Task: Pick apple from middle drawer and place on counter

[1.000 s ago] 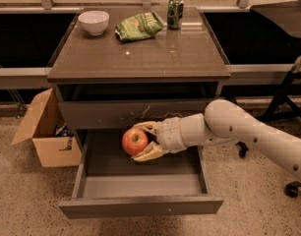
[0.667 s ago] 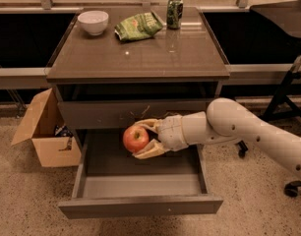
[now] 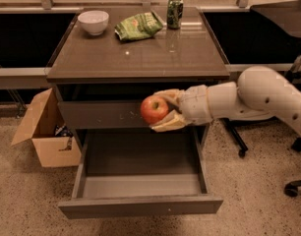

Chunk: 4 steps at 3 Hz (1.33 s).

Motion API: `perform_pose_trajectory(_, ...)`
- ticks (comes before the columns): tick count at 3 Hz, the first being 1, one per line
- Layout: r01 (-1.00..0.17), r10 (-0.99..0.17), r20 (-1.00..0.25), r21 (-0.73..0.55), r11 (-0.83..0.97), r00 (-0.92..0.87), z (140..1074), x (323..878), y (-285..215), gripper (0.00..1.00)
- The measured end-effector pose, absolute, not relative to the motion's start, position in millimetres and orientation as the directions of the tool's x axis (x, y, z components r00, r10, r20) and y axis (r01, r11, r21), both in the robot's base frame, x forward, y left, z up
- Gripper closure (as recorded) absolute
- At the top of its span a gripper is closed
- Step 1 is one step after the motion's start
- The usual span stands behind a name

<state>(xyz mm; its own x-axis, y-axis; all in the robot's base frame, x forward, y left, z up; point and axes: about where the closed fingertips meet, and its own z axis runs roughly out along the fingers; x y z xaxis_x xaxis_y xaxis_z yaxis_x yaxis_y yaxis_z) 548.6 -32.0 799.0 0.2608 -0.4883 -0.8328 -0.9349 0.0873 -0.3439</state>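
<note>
The red apple [image 3: 154,109] with a yellowish patch is held in my gripper [image 3: 164,111]. The fingers are shut on it from the right, one above and one below. It hangs in front of the closed drawer front with pale scratch marks [image 3: 104,114], above the open middle drawer [image 3: 140,186]. That drawer is pulled out and its grey floor is bare. The glossy counter [image 3: 140,55] lies above and behind the apple. My white arm [image 3: 258,97] reaches in from the right.
On the counter stand a white bowl [image 3: 93,21], a green chip bag [image 3: 138,26] and a green can [image 3: 174,12] along the back. A cardboard box [image 3: 45,132] sits on the floor left of the cabinet. Chair legs [image 3: 293,186] stand at the right.
My gripper has lifted the apple up from just above the open drawer to the level of the scratched drawer front, nearer the counter edge.
</note>
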Motion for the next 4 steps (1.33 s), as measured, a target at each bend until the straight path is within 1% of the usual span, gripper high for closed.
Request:
perform_pose_trajectory(1, -0.947, -0.549, -0.815, -0.298, 0.123, 0.185, 849, 581, -69, 1.0)
perform_pose_trajectory(2, -0.944, -0.589, -0.79, -0.304, 0.13, 0.173, 877, 610, -92, 1.0)
perform_pose_trajectory(4, -0.936, -0.587, -0.789, -0.322, 0.146, 0.18, 890, 617, -96, 1.0)
